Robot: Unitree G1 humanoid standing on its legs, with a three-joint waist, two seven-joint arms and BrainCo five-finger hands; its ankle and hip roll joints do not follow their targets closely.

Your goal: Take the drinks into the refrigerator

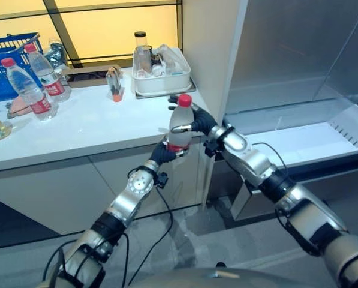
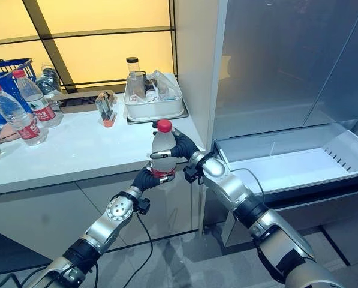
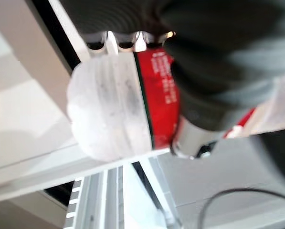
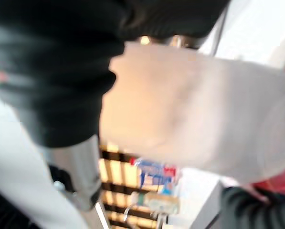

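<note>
A clear water bottle with a red cap and red label stands upright in the air just off the counter's front right corner. My left hand is curled round its lower part at the label. My right hand is open around its upper body from the fridge side. The left wrist view looks up at the bottle's base, with the thumb across the label. The bottle's pale side looms close in the right wrist view. To the right is the refrigerator's open white drawer.
On the white counter stand two more red-capped bottles, a blue basket, a white tray of jars, and a small item. A grey fridge wall rises beside the counter's end.
</note>
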